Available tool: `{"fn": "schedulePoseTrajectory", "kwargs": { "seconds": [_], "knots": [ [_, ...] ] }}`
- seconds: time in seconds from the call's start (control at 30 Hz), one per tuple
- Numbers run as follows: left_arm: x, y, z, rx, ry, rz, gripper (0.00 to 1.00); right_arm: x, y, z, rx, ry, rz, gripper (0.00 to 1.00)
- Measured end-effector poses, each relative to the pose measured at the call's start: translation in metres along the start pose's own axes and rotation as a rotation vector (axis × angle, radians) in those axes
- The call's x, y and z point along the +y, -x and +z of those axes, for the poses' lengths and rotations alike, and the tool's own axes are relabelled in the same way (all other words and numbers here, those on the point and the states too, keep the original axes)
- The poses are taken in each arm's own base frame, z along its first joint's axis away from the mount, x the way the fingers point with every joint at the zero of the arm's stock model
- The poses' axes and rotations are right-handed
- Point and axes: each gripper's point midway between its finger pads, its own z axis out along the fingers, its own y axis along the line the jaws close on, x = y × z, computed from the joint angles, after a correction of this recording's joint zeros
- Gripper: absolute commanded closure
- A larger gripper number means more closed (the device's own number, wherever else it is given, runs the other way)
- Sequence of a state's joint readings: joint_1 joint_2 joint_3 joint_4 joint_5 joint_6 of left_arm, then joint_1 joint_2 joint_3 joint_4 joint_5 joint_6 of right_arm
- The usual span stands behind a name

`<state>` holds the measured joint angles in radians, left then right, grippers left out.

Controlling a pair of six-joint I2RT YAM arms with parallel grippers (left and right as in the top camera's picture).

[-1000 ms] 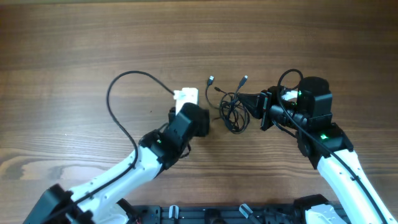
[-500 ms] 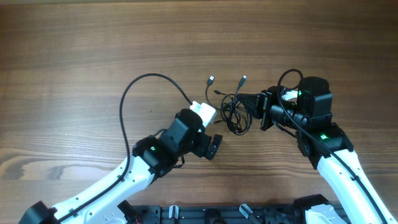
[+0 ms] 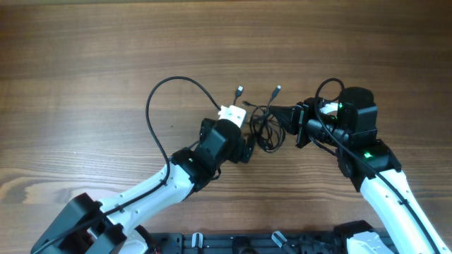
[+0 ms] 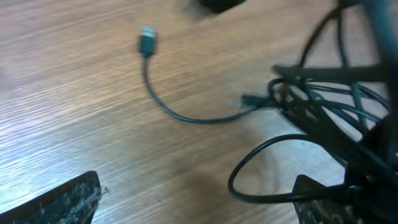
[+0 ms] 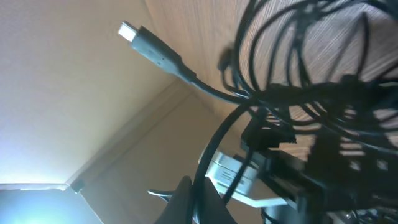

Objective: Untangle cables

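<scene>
The right tool point(image 3: 275, 113) has its two dark fingers drawn together to a point, clamped on the right side of the knot of thin black cables point(image 3: 265, 130). In the right wrist view the cables point(image 5: 280, 93) bunch in crossing loops close to the lens, and one strand runs out to a small plug point(image 5: 146, 45).

The left tool point(image 3: 246, 147) sits just beside the knot on its left, spread wide. In the left wrist view its fingers point(image 4: 68, 199) stand at the bottom corners of the picture. A loop of the cables point(image 4: 311, 106) lies between them, touching or nearly touching the right-hand finger; the picture is too blurred to tell which. The left-hand finger is clear of any cord.

The knot hangs from the right tool above the brown wood-grain tabletop point(image 3: 106, 56), a little right of its middle and nearer the edge where the arms are based. Two loose ends reach toward the far edge, each ending in a small plug point(image 3: 240, 89). A thicker black wire point(image 3: 159, 95) arcs from the left arm over the tabletop, apart from the knot.
</scene>
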<state>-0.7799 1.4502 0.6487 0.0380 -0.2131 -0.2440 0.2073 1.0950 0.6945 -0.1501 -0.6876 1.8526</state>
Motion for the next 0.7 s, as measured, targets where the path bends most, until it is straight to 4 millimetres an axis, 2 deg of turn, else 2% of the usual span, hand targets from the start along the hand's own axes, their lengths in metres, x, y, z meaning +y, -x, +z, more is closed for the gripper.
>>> {"fn": "schedulePoseTrajectory", "kwargs": {
  "seconds": [0.1, 0.3, 0.4, 0.47, 0.57, 0.7],
  "knots": [
    [0.015, 0.01, -0.001, -0.051, 0.088, -0.045, 0.0, 0.0, 0.0, 0.0, 0.0, 0.0, 0.0, 0.96],
    [0.026, 0.019, -0.001, -0.101, 0.157, -0.088, 0.0, 0.0, 0.0, 0.0, 0.0, 0.001, 0.0, 0.96],
    [0.032, 0.02, -0.002, -0.122, 0.189, -0.168, 0.0, 0.0, 0.0, 0.0, -0.001, 0.0, 0.0, 0.95],
    [0.035, 0.022, -0.002, -0.14, 0.188, -0.284, 0.0, 0.0, 0.0, 0.0, -0.001, 0.0, 0.0, 0.96],
    [0.029, 0.022, 0.0, -0.131, 0.133, -0.406, 0.0, 0.0, 0.0, 0.0, 0.0, 0.0, 0.0, 0.96],
    [0.004, 0.02, 0.003, -0.079, -0.013, -0.501, 0.0, 0.0, 0.0, 0.0, -0.001, 0.0, 0.0, 0.96]
  ]
}}
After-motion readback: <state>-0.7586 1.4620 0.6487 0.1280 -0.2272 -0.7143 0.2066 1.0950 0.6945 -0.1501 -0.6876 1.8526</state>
